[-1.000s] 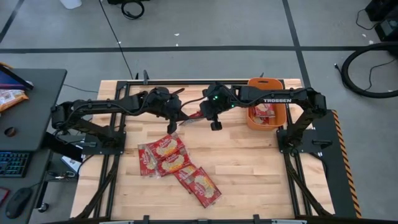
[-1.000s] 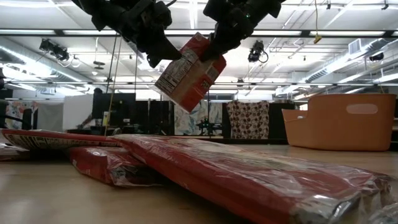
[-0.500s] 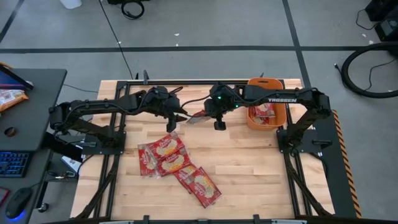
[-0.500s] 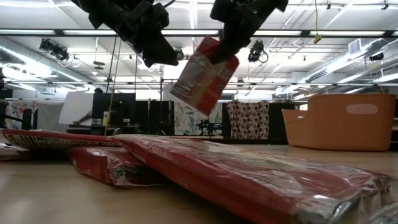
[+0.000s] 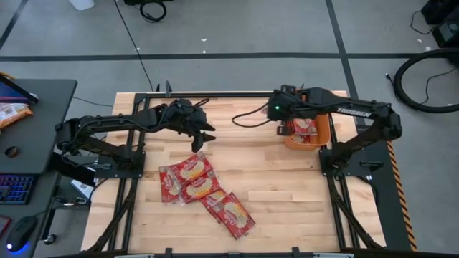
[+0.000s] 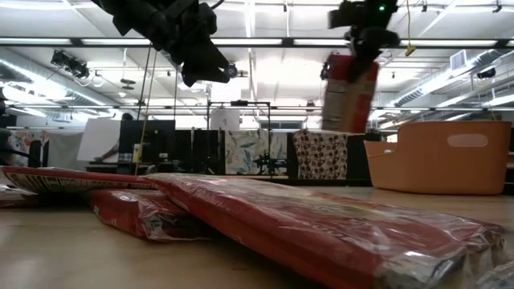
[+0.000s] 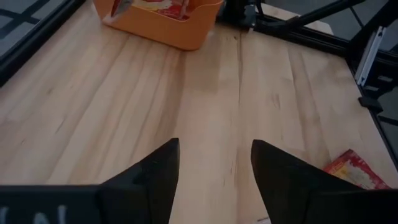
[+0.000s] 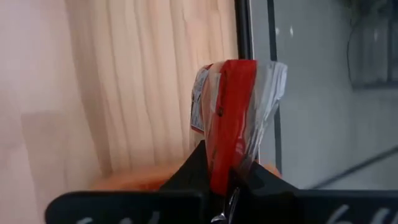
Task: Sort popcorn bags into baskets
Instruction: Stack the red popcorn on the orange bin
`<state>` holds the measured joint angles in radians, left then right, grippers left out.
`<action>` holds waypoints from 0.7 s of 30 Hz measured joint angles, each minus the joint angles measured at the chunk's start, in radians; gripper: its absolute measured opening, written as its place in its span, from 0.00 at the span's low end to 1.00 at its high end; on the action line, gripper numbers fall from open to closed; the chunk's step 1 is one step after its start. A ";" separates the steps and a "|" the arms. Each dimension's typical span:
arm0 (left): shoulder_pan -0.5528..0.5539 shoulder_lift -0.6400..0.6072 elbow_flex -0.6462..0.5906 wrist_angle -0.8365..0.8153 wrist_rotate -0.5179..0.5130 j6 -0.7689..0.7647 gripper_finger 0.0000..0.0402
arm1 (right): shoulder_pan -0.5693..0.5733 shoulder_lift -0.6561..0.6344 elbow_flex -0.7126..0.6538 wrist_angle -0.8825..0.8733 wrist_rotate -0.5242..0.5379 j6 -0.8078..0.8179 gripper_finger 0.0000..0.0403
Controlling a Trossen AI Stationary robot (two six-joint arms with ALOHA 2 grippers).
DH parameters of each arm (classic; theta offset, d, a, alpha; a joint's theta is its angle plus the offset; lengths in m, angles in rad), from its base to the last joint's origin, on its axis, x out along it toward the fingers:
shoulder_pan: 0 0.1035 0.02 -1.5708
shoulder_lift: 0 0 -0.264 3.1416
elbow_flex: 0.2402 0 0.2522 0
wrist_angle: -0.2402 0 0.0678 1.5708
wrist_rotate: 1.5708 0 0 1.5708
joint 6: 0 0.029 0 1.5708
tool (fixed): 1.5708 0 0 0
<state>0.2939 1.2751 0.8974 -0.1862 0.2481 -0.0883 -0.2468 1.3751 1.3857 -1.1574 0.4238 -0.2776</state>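
Several red popcorn bags [image 5: 204, 190] lie overlapping in a heap on the wooden table; the low view shows them close up [image 6: 265, 217]. One more popcorn bag [image 6: 351, 92] hangs in the air beside the orange basket [image 5: 320, 136], with my right gripper [image 6: 365, 48] shut on it. The basket [image 6: 442, 156] stands at the table's far right with bags inside [image 5: 305, 129]. My left gripper [image 5: 208, 135] hovers open over bare wood, left of centre, with nothing between its fingers [image 7: 214, 168]. My right gripper pinches the popcorn bag's upper edge [image 8: 225, 163] between its two fingers. The fingers come from above and point down. The bag hangs upright below them, edge-on in the wrist view, clear of the table and just left of the basket's left wall.
Bare wood lies between the heap and the basket [image 7: 158, 25]. A single bag [image 7: 357, 169] shows at the edge of the left wrist view. Black frame rails run along the table's far edge [image 5: 215, 94]. A desk with a keyboard [image 5: 14, 188] stands beyond the left edge.
Both grippers held one bag in mid-air. My right gripper shut on it and my left gripper opened and let go. My right gripper then carried it toward the table's right edge, to the basket; it has swung from tilted to upright.
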 joint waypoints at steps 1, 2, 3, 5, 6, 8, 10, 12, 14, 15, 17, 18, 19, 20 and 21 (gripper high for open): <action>0.000 0.000 0.000 0.000 0.000 0.000 0.51 | -0.008 -0.009 0.000 -0.029 0.004 0.016 0.05; 0.000 0.000 0.000 0.000 0.000 0.001 0.51 | -0.017 -0.018 0.000 -0.056 0.011 0.037 0.05; 0.000 0.000 0.000 0.000 0.000 0.003 0.51 | -0.024 -0.026 0.000 -0.083 0.029 0.064 0.05; 0.000 0.000 0.000 0.000 0.000 0.003 0.51 | -0.036 -0.045 -0.004 -0.135 0.085 0.114 0.05; 0.000 0.000 0.000 -0.001 0.000 0.003 0.51 | -0.039 -0.059 -0.013 -0.150 0.119 0.125 0.05; 0.000 0.000 0.000 -0.001 0.000 0.003 0.51 | -0.044 -0.096 -0.043 -0.160 0.166 0.133 0.05; 0.000 0.000 0.000 -0.001 0.000 0.003 0.51 | -0.053 -0.136 -0.083 -0.159 0.169 0.147 0.05; 0.000 0.000 0.000 -0.002 0.000 0.003 0.51 | -0.064 -0.175 -0.134 -0.159 0.170 0.173 0.05; 0.000 0.000 0.000 -0.002 0.000 0.004 0.51 | -0.072 -0.210 -0.194 -0.158 0.190 0.198 0.05; 0.000 0.000 0.000 -0.002 0.000 0.004 0.51 | -0.076 -0.226 -0.224 -0.153 0.208 0.205 0.05; 0.000 0.000 0.000 -0.002 0.000 0.004 0.51 | -0.083 -0.253 -0.286 -0.141 0.233 0.203 0.06; 0.000 0.000 0.000 -0.002 0.000 0.005 0.51 | -0.086 -0.262 -0.314 -0.131 0.241 0.199 0.06; 0.000 0.000 0.000 -0.002 0.000 0.006 0.51 | -0.088 -0.270 -0.343 -0.117 0.250 0.196 0.07; 0.000 0.000 0.000 -0.002 0.000 0.006 0.51 | -0.092 -0.277 -0.371 -0.104 0.258 0.196 0.08; 0.000 0.000 0.000 -0.002 0.000 0.006 0.51 | -0.097 -0.283 -0.398 -0.090 0.264 0.195 0.09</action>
<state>0.2939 1.2755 0.8974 -0.1883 0.2481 -0.0826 -0.3436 1.0925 0.9874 -1.2477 0.6879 -0.0826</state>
